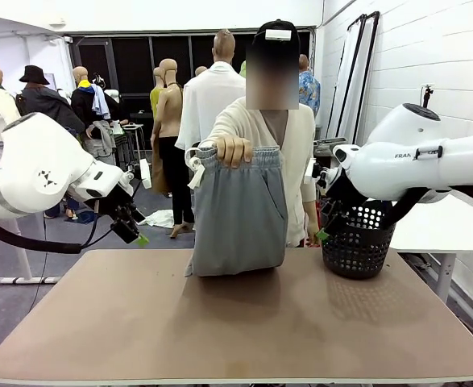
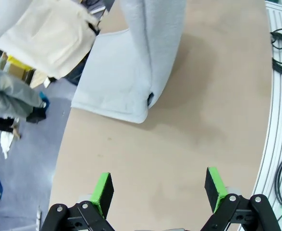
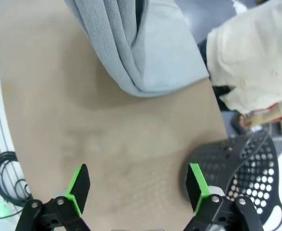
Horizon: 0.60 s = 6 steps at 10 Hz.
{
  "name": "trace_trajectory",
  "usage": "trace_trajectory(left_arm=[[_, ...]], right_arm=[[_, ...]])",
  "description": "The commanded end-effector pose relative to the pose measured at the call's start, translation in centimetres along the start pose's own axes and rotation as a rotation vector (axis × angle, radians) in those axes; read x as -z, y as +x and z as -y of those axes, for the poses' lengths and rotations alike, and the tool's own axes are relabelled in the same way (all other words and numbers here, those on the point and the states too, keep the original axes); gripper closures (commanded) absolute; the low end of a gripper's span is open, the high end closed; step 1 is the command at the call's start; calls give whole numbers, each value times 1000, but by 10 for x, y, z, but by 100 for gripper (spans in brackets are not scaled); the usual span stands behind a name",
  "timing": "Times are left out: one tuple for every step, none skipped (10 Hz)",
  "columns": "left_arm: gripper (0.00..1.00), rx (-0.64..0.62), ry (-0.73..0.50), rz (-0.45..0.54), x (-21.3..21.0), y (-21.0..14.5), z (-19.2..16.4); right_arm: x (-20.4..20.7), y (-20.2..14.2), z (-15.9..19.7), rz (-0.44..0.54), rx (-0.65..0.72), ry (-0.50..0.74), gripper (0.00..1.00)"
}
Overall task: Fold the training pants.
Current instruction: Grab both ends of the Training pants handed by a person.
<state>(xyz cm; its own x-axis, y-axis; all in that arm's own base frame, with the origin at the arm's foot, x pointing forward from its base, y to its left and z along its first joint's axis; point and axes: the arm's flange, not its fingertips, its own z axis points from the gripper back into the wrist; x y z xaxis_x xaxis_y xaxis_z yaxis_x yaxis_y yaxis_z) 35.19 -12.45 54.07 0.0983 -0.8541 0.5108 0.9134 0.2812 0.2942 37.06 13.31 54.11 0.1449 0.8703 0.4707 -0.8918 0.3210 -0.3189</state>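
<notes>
Person's hand (image 1: pixel 234 150) holding training pants (image 1: pixel 240 214) up by waistband, lower end resting on worktop (image 1: pixel 236 322). Left gripper (image 2: pixel 160 187), right gripper (image 3: pixel 138 187): jaws standing apart, empty. Fabric looking soft, light, floppy; best gripping waistband corners.

Light grey training pants (image 1: pixel 238 214) with a white drawstring (image 1: pixel 194 165); tan table (image 1: pixel 220 322); black basket (image 1: pixel 357 242) dotted with round holes; cream cardigan (image 1: pixel 300 145); black left gripper (image 2: pixel 158 174), green pads (image 2: pixel 102 190).

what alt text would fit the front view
A person's hand holds the grey training pants by the waistband, their lower end resting on the table. The left gripper and right gripper hover open at either side.
</notes>
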Motion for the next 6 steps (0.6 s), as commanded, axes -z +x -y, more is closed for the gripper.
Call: trace_trajectory(left_arm=[[0, 48, -83, 57, 7, -1, 3], [0, 56, -130, 72, 10, 1, 4], [0, -51, -28, -44, 8, 2, -2], [0, 34, -66, 37, 7, 2, 7], [0, 34, -66, 37, 7, 2, 7], [0, 34, -66, 37, 7, 2, 7]], right_arm=[[8, -5, 4, 125, -23, 32, 0], [10, -5, 4, 152, -19, 30, 0], [12, -4, 5, 123, 12, -15, 0], [1, 0, 2, 87, -7, 17, 0], [1, 0, 2, 87, -7, 17, 0], [1, 0, 2, 87, -7, 17, 0]])
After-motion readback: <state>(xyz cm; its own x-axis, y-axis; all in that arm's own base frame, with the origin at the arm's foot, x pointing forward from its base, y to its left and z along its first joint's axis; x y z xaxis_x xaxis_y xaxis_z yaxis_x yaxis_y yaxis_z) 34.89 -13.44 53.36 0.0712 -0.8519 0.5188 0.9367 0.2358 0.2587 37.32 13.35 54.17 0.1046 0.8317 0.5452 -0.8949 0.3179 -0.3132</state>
